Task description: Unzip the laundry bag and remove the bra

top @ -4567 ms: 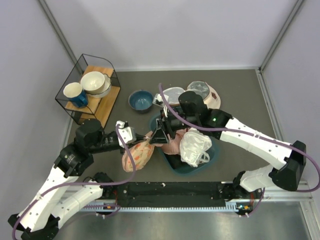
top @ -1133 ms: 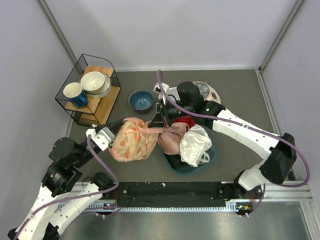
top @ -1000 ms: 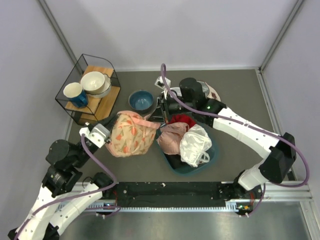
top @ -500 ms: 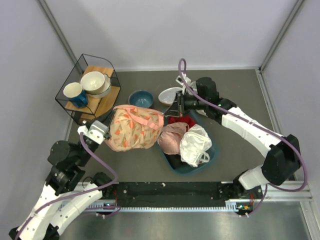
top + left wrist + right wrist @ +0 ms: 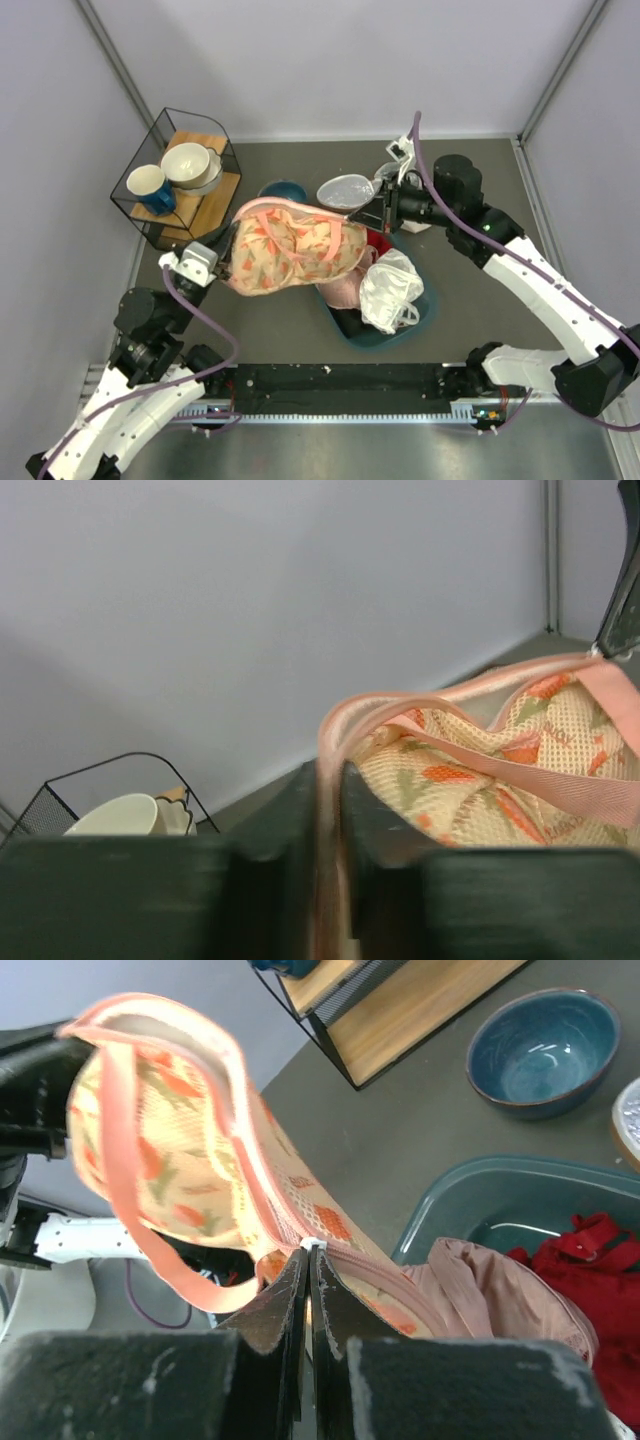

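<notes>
Robot lab cell: blank white wall panels, alu frame posts, mounting rail.

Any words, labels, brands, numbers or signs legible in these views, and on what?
No text can be read in any view.
Laundry bag: faint pale marks among the orange print, seen in the left wrist view, may be lettering but are too blurred to read.
Nothing else in view shows lettering.

laundry bag now wider, higher

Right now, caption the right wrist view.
Right pincer shut on the zip pull of the peach-pink printed mesh laundry bag.
</notes>
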Motion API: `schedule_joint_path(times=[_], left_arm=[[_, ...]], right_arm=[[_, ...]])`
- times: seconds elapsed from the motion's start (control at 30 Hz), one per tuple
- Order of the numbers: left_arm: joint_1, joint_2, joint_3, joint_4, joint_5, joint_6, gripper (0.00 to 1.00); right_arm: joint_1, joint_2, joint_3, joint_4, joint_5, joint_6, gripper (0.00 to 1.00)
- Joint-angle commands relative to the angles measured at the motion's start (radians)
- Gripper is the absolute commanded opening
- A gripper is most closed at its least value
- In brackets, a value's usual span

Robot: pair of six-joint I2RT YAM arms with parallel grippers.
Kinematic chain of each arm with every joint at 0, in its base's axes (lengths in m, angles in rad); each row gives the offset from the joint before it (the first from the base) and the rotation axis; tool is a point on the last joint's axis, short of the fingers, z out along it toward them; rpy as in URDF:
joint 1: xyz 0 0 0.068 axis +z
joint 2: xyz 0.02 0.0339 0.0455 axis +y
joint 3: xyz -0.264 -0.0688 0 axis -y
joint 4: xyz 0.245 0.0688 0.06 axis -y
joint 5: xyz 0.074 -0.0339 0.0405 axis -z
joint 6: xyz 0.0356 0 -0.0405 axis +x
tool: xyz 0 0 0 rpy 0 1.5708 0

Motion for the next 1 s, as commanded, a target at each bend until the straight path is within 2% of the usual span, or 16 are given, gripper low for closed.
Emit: schedule_joint_path(times=[0.0,0.03,0.07,0.1,0.27,0.43,0.53,0.67,0.97], left_arm=[[0.005,-0.030,-0.094,0.085,-0.024,-0.184,0.35],[0.005,-0.038,-0.108,0.088,-0.021,-0.204,0.58],[0.005,-0.048,-0.121,0.088,-0.018,-0.239,0.88],[0.005,-0.053,-0.121,0.087,-0.016,-0.249,0.99],[0.005,0.026,-0.020,-0.020,0.043,-0.240,0.99],[0.005,0.229,0.094,-0.080,0.346,-0.253,0.99],[0.005,0.361,0.148,-0.074,0.474,-0.269,0.99],[-0.003,0.454,0.168,-0.022,0.562,-0.307,0.99],[-0.014,0.490,0.120,0.002,0.654,-0.325,0.97]], right_arm=[[-0.007,-0.021,0.016,-0.050,0.049,-0.035,0.00],[-0.005,-0.023,0.008,-0.050,0.040,-0.045,0.00],[-0.005,-0.024,0.000,-0.050,0.028,-0.052,0.00],[-0.002,-0.026,-0.011,-0.050,0.009,-0.058,0.00],[0.012,-0.038,-0.034,-0.047,-0.032,-0.109,0.00],[0.023,-0.049,-0.020,-0.042,-0.071,-0.135,0.00],[0.024,-0.050,-0.001,-0.042,-0.077,-0.125,0.00],[0.026,-0.044,0.011,-0.042,-0.086,-0.114,0.00],[0.030,-0.036,0.017,-0.044,-0.097,-0.106,0.00]])
